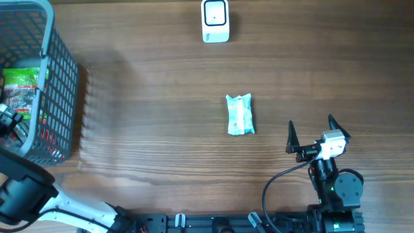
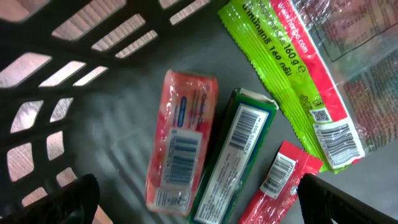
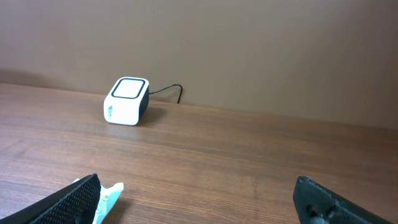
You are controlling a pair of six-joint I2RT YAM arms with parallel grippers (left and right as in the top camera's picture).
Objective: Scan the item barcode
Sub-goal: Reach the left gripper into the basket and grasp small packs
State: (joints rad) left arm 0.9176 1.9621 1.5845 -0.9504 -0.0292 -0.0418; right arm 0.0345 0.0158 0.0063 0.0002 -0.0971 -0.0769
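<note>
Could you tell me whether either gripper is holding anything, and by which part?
Nothing is held: left gripper open over packets in the basket, right gripper open, apart from the white packet.

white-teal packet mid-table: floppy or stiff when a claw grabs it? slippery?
Probably soft: the packet looks like a crimped, slightly puffy film wrapper, so it should give rather than stay stiff, and the film could be a bit slick. Likely light, so a nudge would slide it across the smooth wooden table. It lies flat; rolling or tipping seems unlikely.
</note>
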